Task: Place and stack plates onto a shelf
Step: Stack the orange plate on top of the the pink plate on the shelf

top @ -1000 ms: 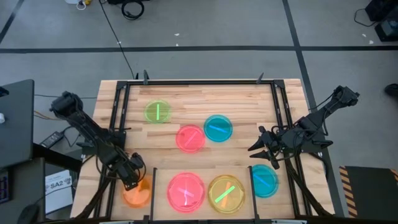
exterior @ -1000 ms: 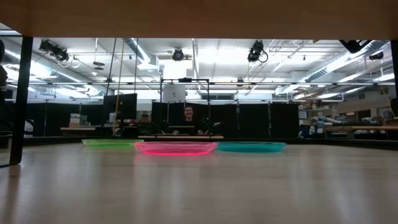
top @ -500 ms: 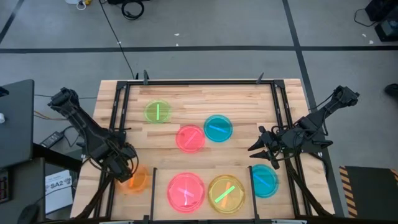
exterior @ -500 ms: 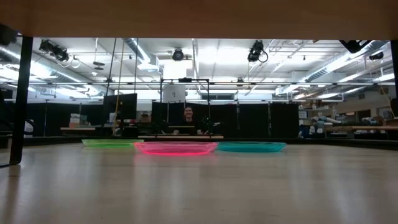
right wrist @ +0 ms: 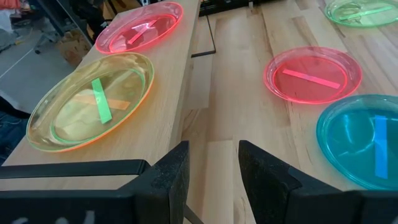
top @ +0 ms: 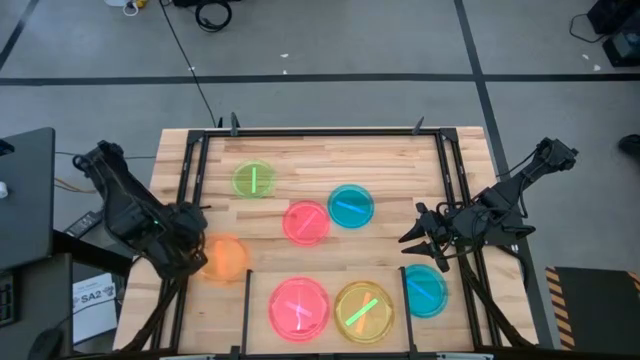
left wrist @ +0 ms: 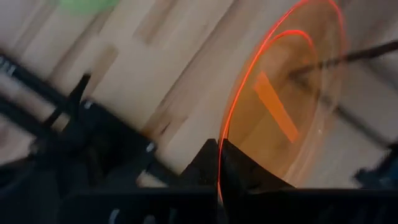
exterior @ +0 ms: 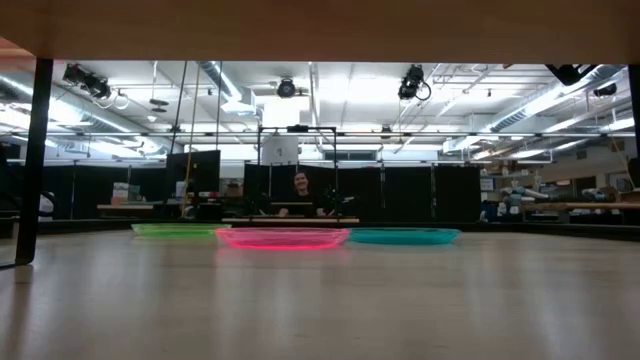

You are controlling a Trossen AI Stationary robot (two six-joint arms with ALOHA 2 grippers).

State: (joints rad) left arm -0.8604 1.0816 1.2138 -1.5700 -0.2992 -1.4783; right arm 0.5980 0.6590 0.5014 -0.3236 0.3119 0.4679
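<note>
Bench (top: 320, 165) first: eight plates lie flat on it or on the shelf, a ninth is in the air.

Shelf (top: 245, 300) sits at the near edge, thin black rods. It carries a pink pair (top: 299, 306) and a green-on-orange pair (top: 364, 311), so stacking has begun there. A cyan plate (top: 426, 290) lies just beside it toward the right edge.

Loose in the middle: small pink plate (top: 306, 222), cyan plate (top: 351, 206), green plate (top: 253, 180) nearer the far-left corner.

Step in hand, as I read it: transport. Left end effector (top: 186, 255) is at the left edge, clamped on the rim of the orange plate (top: 226, 258), which is off the bench and tilted. Next move calls for swinging it over the shelf rods, levelling it, then setting it on a stack without catching a rod. Pink stack looks the closest target.

Right end effector (top: 418, 237) waits near the right edge, fingers spread, holding nothing.

View differences:
- Left wrist view confirms the grip: fingertips (left wrist: 217, 163) pinch the orange plate's (left wrist: 283, 106) edge, plate nearly on edge. Overhead only shows a glow beside the arm.
- Right wrist view shows the shelf plates raised above the bench top; overhead flattens that.
- Low view shows only the three loose plates edge-on, plus a person (exterior: 299, 184) far behind. No arms, just the shelf's underside across the top.
</note>
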